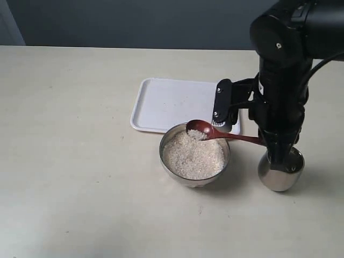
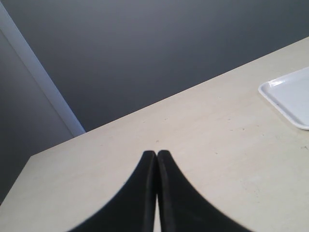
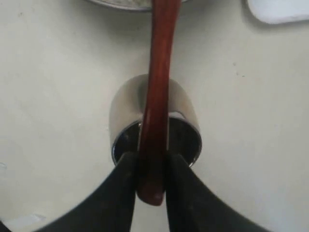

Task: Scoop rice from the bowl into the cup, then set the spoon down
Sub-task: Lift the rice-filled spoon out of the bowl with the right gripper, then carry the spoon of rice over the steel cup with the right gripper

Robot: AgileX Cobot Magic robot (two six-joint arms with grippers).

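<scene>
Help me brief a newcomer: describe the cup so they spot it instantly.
On the beige table, find the white tray and the steel bowl of rice before it. The cup stands right of that bowl, beneath the right claw. It is steel too, but narrower.

No legible text or markings anywhere.

R arm (image 1: 282,70) blk, rounded | blk cable (image 1: 322,65) | L hand (image 2: 156,154) blk, tapered

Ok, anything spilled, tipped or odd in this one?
Nothing stands out. The rice sits inside the bowl, the cup stands upright beside it, and the right claw holds the spoon by its handle end. No clear spill on the table.
</scene>
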